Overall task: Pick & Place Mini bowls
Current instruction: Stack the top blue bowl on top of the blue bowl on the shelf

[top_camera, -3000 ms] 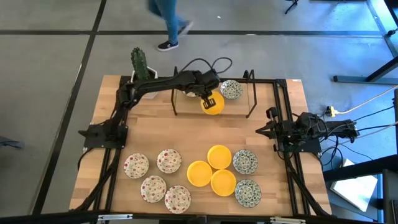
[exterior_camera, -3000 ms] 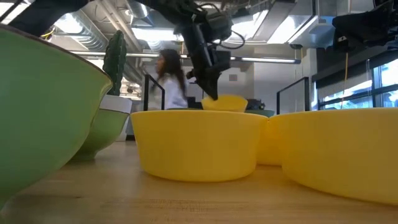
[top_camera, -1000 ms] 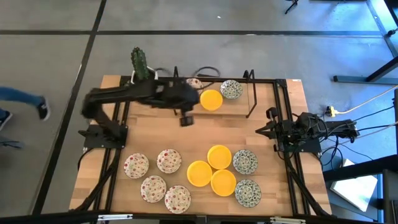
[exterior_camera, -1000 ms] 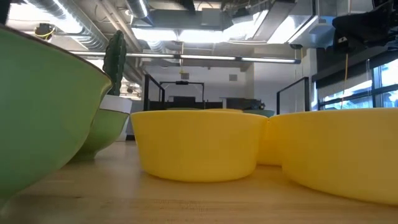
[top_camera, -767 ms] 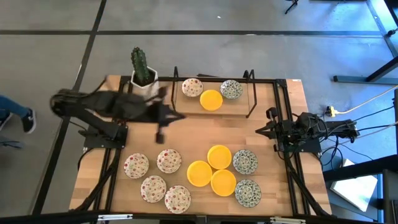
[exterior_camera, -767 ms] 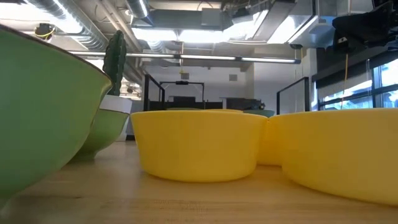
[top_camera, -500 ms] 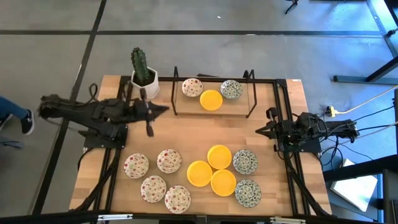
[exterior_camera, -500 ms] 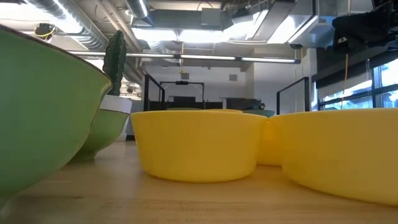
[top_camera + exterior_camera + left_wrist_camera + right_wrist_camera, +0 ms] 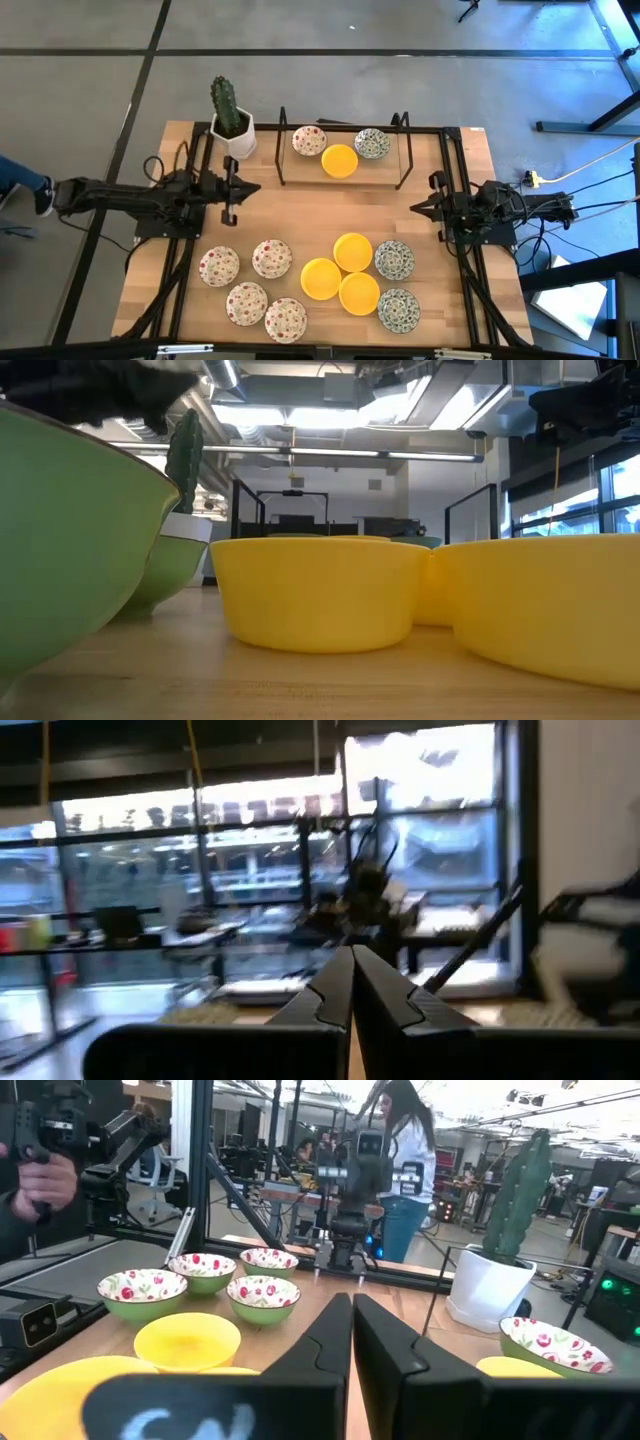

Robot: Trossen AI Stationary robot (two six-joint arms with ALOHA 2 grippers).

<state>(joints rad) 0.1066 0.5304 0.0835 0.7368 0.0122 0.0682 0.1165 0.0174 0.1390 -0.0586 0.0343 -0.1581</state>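
Overhead, low and wrist views of a two-arm workstation. The left gripper (image 9: 231, 214) hangs over the left side of the wooden table (image 9: 310, 215), its fingers (image 9: 335, 988) pressed together with nothing between them. Just beyond it, toward the back-left corner, stands a white pot with a green cactus (image 9: 230, 112). Across the table, the right gripper (image 9: 418, 209) rests at the right edge, its fingers (image 9: 335, 1342) likewise closed and empty. Behind and between the two grippers, a black wire rack (image 9: 342, 150) shelters three mini bowls: a red-speckled bowl (image 9: 309, 141), a yellow bowl (image 9: 340, 161) and a green-grey patterned bowl (image 9: 372, 144). In front of the left gripper lie four red-speckled bowls (image 9: 253, 288), close together. In front of the right gripper, toward the table's middle, sit three yellow bowls (image 9: 340, 273) touching one another, flanked by two green-grey patterned bowls (image 9: 396, 285). A person in a white top (image 9: 408, 1155) appears beyond the far side of the table in the right wrist view.
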